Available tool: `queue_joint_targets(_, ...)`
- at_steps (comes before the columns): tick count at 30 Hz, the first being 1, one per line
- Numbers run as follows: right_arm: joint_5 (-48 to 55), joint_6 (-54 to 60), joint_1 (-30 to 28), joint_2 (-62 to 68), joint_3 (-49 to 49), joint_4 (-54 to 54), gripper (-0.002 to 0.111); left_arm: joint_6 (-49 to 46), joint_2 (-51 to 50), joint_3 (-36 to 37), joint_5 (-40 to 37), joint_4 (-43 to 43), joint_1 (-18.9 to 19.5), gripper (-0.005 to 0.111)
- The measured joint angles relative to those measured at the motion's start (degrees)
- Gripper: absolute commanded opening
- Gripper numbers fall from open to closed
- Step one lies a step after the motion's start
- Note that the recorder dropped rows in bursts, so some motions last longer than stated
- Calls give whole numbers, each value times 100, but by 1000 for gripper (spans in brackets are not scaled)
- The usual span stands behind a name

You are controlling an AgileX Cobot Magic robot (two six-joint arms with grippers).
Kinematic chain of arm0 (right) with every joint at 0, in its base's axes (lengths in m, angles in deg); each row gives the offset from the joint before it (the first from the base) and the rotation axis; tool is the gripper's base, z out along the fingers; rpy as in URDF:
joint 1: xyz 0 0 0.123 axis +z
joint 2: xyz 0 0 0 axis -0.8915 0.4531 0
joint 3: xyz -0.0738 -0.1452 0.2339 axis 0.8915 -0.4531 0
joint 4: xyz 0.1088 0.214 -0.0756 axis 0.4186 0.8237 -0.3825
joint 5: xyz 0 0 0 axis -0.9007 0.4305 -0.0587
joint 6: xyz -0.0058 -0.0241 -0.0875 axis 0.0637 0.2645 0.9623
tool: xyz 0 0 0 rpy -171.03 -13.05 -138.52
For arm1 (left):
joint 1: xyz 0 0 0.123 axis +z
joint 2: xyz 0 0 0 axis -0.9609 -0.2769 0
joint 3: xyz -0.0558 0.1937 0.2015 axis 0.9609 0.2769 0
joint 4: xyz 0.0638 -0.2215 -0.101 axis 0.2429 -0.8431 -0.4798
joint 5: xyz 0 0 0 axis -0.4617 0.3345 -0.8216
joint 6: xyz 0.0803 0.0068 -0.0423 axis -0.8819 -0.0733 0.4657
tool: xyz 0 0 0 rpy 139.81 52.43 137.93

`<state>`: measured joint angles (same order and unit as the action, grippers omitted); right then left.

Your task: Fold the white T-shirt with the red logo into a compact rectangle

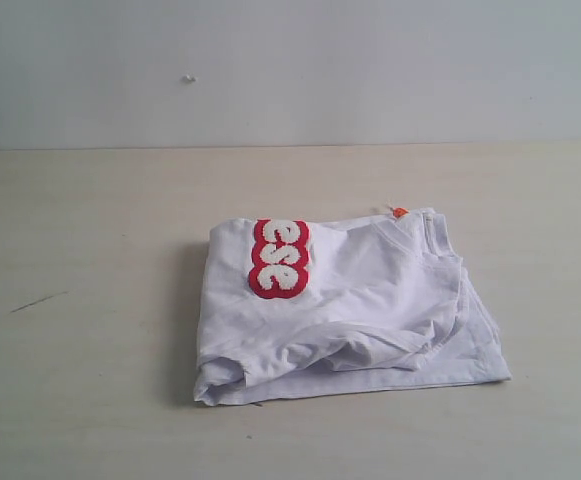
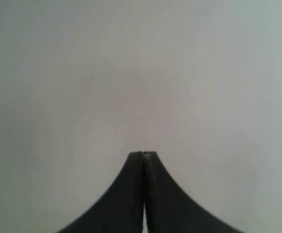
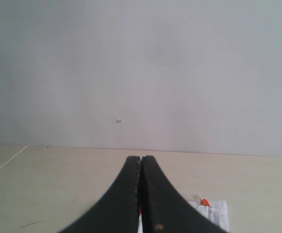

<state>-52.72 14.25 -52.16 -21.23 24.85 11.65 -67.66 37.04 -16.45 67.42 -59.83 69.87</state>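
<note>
A beige table (image 1: pixel 80 400) stands against a grey wall (image 1: pixel 390 70).

White T-shirt (image 1: pixel 370 295): thin, soft cloth, matt, heavily creased; a thicker stitched band of the same cloth is seen at the collar (image 1: pixel 432 232). Red logo (image 1: pixel 278 258): fuzzy red pile, with puffy white letters raised on it. Neck tag (image 1: pixel 399 212): small, orange, material not made out. Table (image 1: pixel 80 390): pale, smooth, matt top; faint streaks and a few dark scuffs are noted. Wall (image 1: pixel 290 70): flat, matt, grey-white. Left gripper (image 2: pixel 143 154) and right gripper (image 3: pixel 141 158): smooth matt black, plastic-like.
</note>
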Motion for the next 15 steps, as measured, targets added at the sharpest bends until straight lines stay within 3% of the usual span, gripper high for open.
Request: queue_joint_targets(15,0,0,0,0,0,0,0,-600,-5,1788,359,55,101,0)
